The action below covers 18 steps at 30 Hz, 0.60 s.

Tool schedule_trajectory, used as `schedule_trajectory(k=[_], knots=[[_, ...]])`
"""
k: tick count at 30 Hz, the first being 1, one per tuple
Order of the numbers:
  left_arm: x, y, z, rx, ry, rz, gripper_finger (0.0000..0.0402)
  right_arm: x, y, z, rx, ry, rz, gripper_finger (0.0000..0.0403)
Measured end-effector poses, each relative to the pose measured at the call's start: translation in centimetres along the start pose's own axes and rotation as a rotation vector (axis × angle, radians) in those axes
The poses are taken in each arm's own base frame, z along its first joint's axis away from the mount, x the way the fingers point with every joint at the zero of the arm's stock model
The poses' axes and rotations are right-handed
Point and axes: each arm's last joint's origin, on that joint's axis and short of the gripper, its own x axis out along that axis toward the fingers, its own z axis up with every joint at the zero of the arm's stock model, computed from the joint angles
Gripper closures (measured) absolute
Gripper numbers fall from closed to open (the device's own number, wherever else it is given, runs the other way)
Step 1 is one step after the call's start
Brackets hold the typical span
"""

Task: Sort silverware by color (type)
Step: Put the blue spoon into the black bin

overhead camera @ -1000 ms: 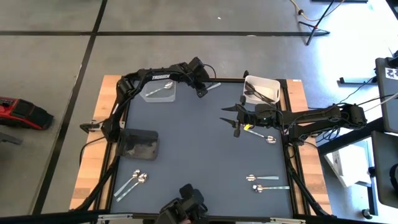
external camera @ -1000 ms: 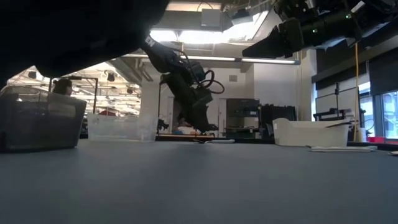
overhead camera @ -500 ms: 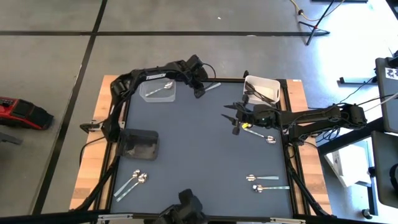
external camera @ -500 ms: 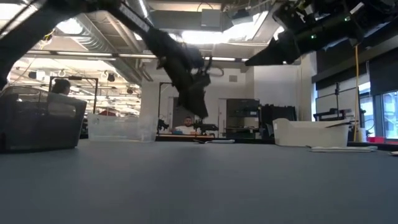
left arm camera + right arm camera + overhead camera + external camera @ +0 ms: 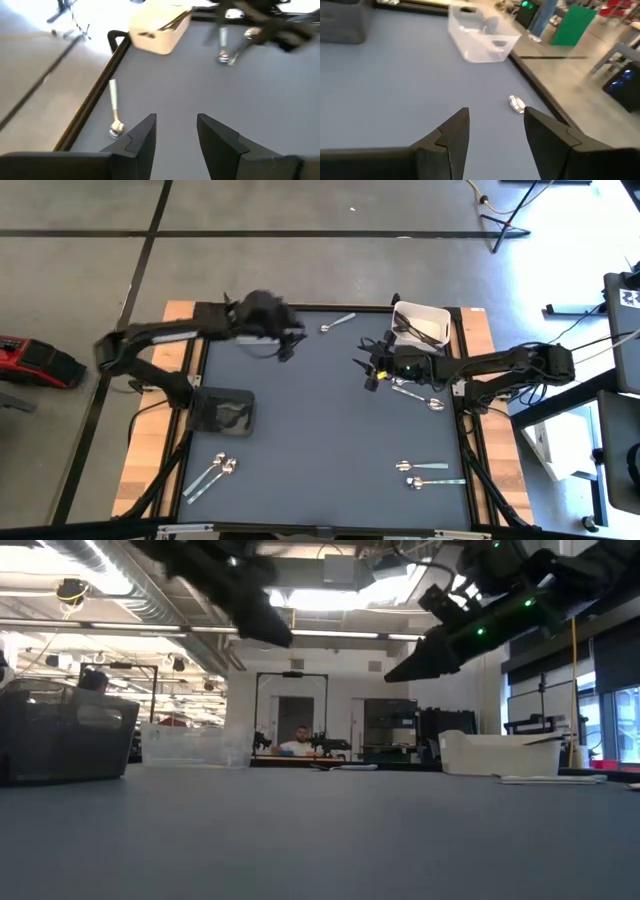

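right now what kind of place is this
Likely a robotics lab or workshop: an open hall with exposed ceiling ducts, equipment racks, a person at a far bench, and taped lines on the concrete floor.

Bright ceiling lights glare in the low view; left arm motion-blurred.

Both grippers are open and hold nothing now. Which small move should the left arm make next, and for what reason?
Probably the left gripper should keep backing up and away from the silver spoon lying alone near the far edge of the mat, leaving it to the right arm. The gripper is open and empty, that spoon is in front of the right gripper, and it lies outside every bin. The right gripper hovers open near the white bin.
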Motion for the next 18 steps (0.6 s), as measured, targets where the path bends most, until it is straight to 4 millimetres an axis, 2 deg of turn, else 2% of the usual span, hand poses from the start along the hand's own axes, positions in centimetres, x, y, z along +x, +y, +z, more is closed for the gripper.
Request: schedule_trajectory(k=[4,7,12,18], knots=[[-3.1,-2.6,-3.0,0.003,-0.087,-0.054,0.0264,1.1,-1.2,-0.3,0.029,-0.023,0.000,0.0224],[-4.4,-4.4,-5.5,0.007,-0.146,-0.114,0.0264,2.1,-2.1,-0.3,0.040,-0.008,0.007,0.0224],[-5.0,-6.3,-8.8,0.015,-0.268,-0.190,0.0264,5.1,-3.0,-0.4,0.049,0.036,0.033,0.0224],[-5.0,-6.6,-9.8,0.023,-0.263,-0.205,0.0264,9.6,-4.7,-0.3,0.006,0.225,0.097,0.0224]])
